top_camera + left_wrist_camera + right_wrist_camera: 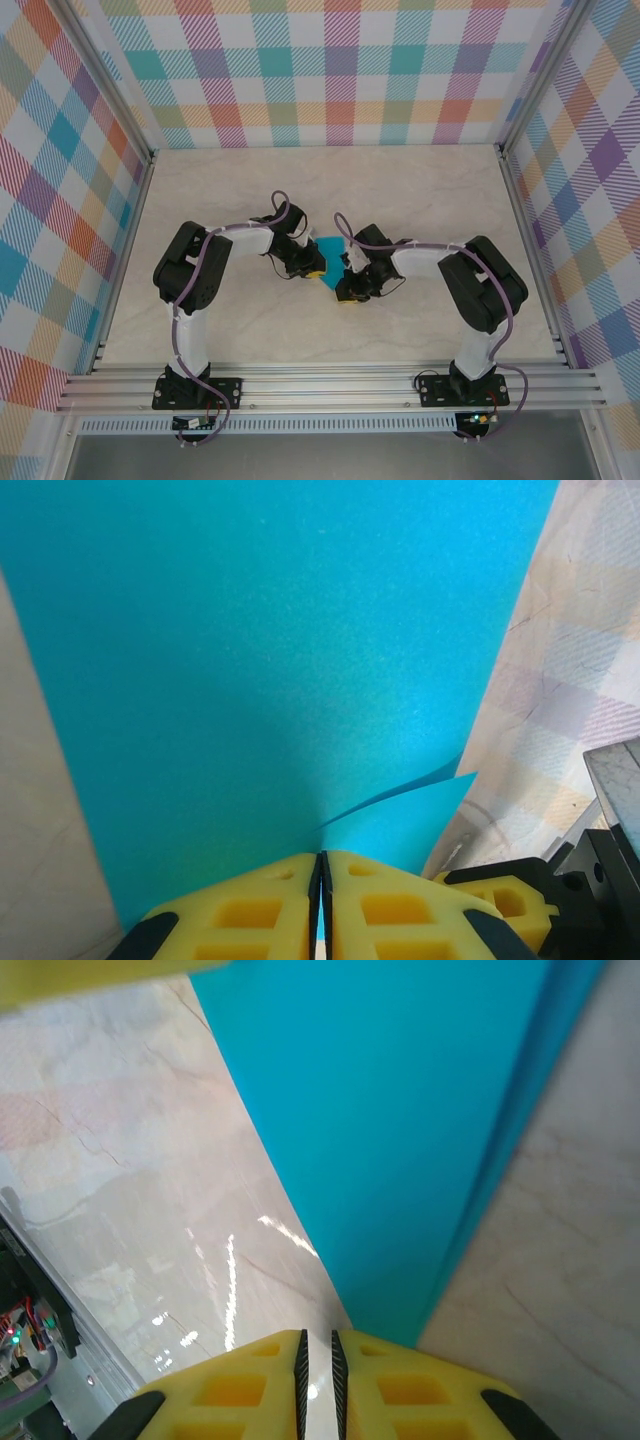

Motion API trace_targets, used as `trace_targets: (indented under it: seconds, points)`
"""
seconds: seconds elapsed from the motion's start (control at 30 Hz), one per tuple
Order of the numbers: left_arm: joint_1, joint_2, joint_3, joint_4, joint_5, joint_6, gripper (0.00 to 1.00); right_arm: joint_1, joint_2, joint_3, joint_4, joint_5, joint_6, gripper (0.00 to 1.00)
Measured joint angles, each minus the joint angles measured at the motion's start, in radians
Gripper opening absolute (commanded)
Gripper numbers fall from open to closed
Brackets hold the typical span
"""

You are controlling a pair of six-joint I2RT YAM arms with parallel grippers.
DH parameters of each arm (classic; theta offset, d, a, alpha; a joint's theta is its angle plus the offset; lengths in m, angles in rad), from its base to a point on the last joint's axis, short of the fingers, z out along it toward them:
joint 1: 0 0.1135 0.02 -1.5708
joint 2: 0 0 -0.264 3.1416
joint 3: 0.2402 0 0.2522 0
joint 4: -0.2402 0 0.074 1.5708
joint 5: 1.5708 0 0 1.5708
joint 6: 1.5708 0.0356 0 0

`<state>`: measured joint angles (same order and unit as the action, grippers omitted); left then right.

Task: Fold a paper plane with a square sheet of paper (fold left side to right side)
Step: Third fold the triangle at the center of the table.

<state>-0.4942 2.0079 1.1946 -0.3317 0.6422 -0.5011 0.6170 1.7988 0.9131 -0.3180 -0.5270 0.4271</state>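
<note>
Two arms bend in toward the middle of the pale marbled tabletop (pixel 250 330), which has checked walls (pixel 60 200) around it. The left arm (pixel 190 270) reaches rightward, and the left jaws are clenched on the blue paper (pixel 330 246). From the left wrist, the yellow pads (pixel 250 910) press flat together with only a dark hairline between them, and the paper (pixel 260 660) runs down into that seam. It rises broad and smooth away from the pads. Low on the right a second layer (pixel 400 825) peels slightly off it, so it is folded. Just right of that sits the other arm's yellow pad (pixel 500 900).

Seen from overhead, the paper lies at the tabletop's middle, between the two sets of jaws and partly covered by them.

The right jaws are drawn almost together. From the right wrist, the pads (pixel 240 1390) leave a narrow slit with tabletop (pixel 150 1210) showing through. The paper (pixel 400 1110) stands right of that slit, its lower tip meeting the top of the right-hand pad (pixel 420 1390); whether it is pinched there I cannot tell. The right arm (pixel 480 285) comes in from the right.
</note>
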Motion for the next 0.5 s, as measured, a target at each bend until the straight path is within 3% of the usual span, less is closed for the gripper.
trace_targets:
  seconds: [0.3, 0.5]
  points:
    - [0.000, 0.000, 0.002, -0.003, 0.000, 0.000, 0.12, 0.000, -0.076, 0.037, -0.148, 0.045, -0.009, 0.10]
    - [0.000, 0.000, 0.003, -0.004, -0.001, 0.000, 0.12, 0.000, -0.071, 0.128, -0.132, 0.044, 0.007, 0.04]
